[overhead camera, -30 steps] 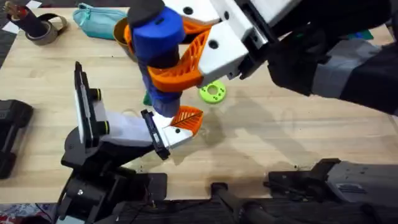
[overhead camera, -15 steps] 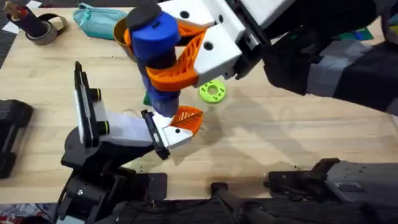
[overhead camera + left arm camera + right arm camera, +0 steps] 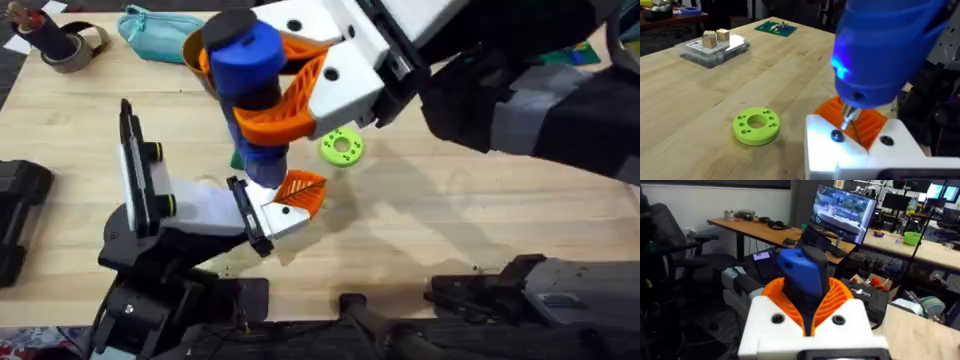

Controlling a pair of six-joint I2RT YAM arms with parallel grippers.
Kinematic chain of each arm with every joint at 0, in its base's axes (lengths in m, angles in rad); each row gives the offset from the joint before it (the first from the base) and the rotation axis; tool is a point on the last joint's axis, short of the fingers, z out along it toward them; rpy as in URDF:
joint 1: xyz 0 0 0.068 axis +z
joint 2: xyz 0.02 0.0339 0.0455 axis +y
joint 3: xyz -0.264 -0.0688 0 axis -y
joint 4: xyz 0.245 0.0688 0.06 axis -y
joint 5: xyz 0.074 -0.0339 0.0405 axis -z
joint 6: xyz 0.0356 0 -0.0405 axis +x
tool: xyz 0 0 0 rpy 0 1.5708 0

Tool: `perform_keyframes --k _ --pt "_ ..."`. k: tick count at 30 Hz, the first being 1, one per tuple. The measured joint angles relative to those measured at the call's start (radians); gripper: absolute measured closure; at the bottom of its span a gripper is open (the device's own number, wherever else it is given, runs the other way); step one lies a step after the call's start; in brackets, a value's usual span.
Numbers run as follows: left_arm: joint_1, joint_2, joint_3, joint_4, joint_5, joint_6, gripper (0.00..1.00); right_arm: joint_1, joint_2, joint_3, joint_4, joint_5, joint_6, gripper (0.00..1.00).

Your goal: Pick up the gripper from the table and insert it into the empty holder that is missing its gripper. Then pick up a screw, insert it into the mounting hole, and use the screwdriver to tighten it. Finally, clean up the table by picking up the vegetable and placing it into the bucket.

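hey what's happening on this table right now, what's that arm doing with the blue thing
The right gripper holds the blue screwdriver upright, its metal tip down at the white base of the orange gripper, which is already seated in the black holder. So the screw-tightening step seems underway. The vegetable is barely visible behind the screwdriver, and the bucket sits farther back on the table, away from a green ring-shaped disc.

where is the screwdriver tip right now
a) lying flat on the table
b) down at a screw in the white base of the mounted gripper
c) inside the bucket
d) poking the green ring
b: the screwdriver, clamped upright in the right gripper, has its metal tip at a dark screw on the gripper base.
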State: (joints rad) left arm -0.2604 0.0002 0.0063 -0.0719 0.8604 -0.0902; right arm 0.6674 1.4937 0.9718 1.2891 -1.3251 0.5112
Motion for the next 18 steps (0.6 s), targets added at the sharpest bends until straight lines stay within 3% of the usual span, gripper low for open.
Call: perform_keyframes --k 18 --pt "0.0 0.0 0.0 0.0 0.0 0.0 0.982 -0.009 0.0 0.0 -0.037 0.001 -0.005 0.957"
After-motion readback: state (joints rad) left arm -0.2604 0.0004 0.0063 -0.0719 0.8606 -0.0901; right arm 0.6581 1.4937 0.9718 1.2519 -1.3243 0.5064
